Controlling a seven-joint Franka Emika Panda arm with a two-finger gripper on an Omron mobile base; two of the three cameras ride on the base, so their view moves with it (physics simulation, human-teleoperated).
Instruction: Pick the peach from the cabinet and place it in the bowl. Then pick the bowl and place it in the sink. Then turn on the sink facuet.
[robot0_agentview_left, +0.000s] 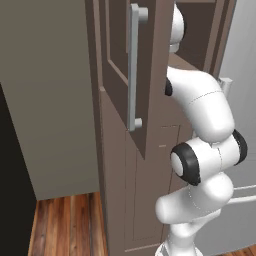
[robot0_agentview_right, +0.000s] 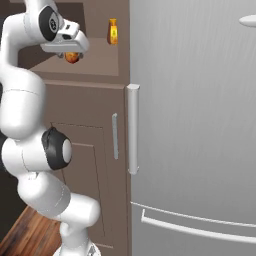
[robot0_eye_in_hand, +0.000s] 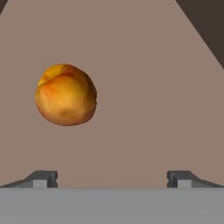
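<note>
one peach (robot0_eye_in_hand: 65, 95) ahead of one wide-spread claw (robot0_eye_in_hand: 112, 178)

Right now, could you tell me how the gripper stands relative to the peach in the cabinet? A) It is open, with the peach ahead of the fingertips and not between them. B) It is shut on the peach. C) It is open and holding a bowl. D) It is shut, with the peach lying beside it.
A: in the hand view the gripper has its fingertips spread wide, and the peach lies on the cabinet shelf beyond them, ungripped.
</note>
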